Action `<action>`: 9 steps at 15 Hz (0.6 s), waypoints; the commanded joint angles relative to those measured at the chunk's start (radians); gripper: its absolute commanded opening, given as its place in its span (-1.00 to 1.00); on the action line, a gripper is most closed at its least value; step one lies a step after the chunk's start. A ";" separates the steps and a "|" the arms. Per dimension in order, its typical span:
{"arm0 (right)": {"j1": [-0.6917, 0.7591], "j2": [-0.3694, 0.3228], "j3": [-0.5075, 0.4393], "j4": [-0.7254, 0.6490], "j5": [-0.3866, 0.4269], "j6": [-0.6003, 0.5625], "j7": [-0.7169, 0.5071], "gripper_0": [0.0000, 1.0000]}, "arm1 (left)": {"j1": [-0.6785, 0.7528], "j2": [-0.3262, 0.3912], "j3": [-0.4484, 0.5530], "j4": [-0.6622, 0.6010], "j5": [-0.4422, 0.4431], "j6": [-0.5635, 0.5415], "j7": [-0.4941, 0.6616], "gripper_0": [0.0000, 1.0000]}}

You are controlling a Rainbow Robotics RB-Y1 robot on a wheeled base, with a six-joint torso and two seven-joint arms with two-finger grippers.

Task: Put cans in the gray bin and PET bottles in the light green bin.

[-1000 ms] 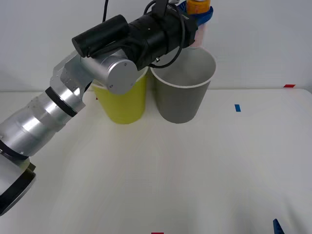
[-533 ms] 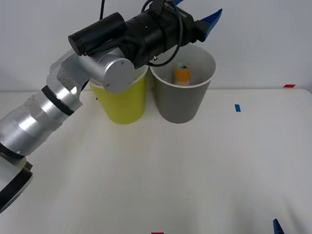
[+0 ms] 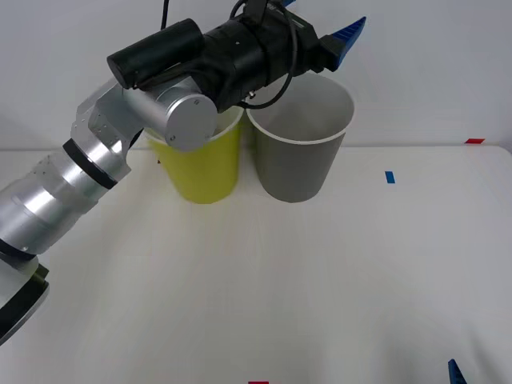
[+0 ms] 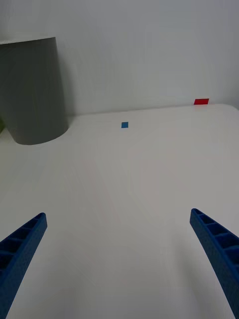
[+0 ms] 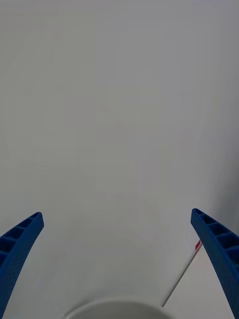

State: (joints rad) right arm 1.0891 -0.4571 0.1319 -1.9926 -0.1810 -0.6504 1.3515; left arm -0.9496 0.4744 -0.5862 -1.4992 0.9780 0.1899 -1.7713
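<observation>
The left gripper (image 3: 324, 24) hangs at the top centre of the front view, just above the rim of the tall, round, tapered dark gray bin with a white rim (image 3: 299, 164), and its blue ribbed fingers are spread wide with nothing between them. In the left wrist view the same fingers (image 5: 20, 244) sit apart at the two lower corners, with the bin's pale rim (image 5: 119, 305) curving along the bottom edge beneath them. Touching the gray bin on its left stands the tall, tapered yellow-green bin with a white rim (image 3: 204, 172), partly hidden behind the silver and black left arm (image 3: 120, 152) that reaches in from the lower left of the frame.

No can shows on the white tabletop (image 3: 272, 296) or in the open claw; the gray bin's inside is visible only along its upper back wall, so whether the small orange drink can lies at the bottom cannot be told.

The right gripper (image 4: 119, 259) waits low over the table at the lower right, its fingers also released and empty, facing the gray bin across bare table with a small blue marker (image 4: 124, 125) and a red marker (image 4: 201, 101) beyond.

A thin metal drink can would likely be light, stiff yet dentable, and smooth-sided, so a moderate squeeze across the middle of its body seems the safest hold.
</observation>
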 commanded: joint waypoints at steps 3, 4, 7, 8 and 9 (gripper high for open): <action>0.000 0.000 0.000 0.000 0.000 0.000 0.000 1.00 | 0.000 0.095 0.082 -0.153 0.025 0.263 0.023 1.00; 0.000 0.000 0.000 0.000 0.000 0.000 0.000 1.00 | 0.002 0.115 0.086 -0.168 0.036 0.267 0.027 1.00; 0.000 0.000 0.000 0.000 0.000 0.000 0.000 1.00 | 0.028 0.159 0.115 -0.220 0.062 0.310 0.036 1.00; 0.000 0.000 0.000 0.000 0.000 0.000 0.000 1.00 | 0.057 0.159 0.164 -0.253 0.070 0.367 0.038 1.00; 0.000 0.000 0.000 0.000 0.000 0.000 0.000 1.00 | 0.103 0.159 0.233 -0.306 0.077 0.436 0.035 1.00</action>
State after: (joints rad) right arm 1.0891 -0.4571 0.1319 -1.9926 -0.1810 -0.6504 1.3514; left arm -0.8965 0.6308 -0.4213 -1.7486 1.0436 0.5562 -1.7358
